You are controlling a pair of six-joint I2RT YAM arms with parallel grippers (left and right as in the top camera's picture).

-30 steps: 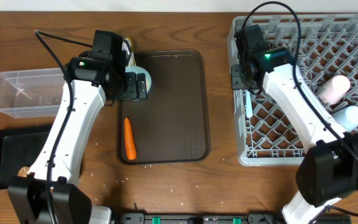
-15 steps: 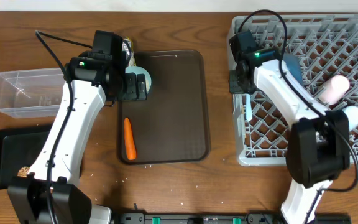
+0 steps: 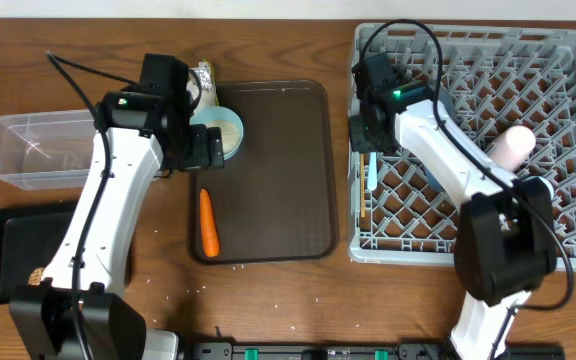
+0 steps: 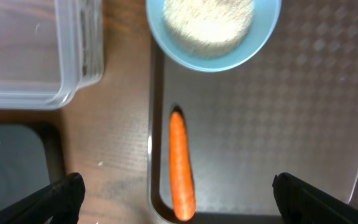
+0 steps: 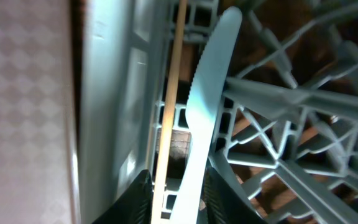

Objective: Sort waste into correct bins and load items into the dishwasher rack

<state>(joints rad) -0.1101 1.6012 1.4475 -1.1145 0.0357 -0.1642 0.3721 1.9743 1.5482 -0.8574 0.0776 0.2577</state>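
The left hand [image 4: 179, 198] is spread wide and holds nothing. It hangs above the left side of the dark brown serving tray [image 3: 278, 170], which lies in the middle of the table [image 3: 298, 40]. In the wrist view the orange carrot [image 4: 181, 165] lies between its fingertips, lengthwise inside the tray along the left rim, toward the tray's near-left corner. A light blue bowl [image 4: 213, 28] filled with pale rice sits at the tray's far-left corner, overhanging the rim. A foil wrapper [image 3: 204, 78] lies just beyond it.

The clear tub [image 3: 33, 150] stands by the table's left edge. The black tray [image 3: 8, 240] is at the near-left corner with a brown food lump [image 3: 38, 275] in it. Loose rice grains [image 3: 230, 266] dot the table near the serving tray's near edge.

The grey dishwasher rack [image 3: 568, 60] fills the table's right end, with a pink cup [image 3: 513, 145] lying in it. The right hand [image 5: 178, 186] is low over the rack's left wall. Its fingers flank a pale blue serrated knife [image 5: 209, 93] and a thin wooden chopstick [image 5: 170, 106], which lie side by side among the pegs. Whether the fingers press on either one cannot be told.
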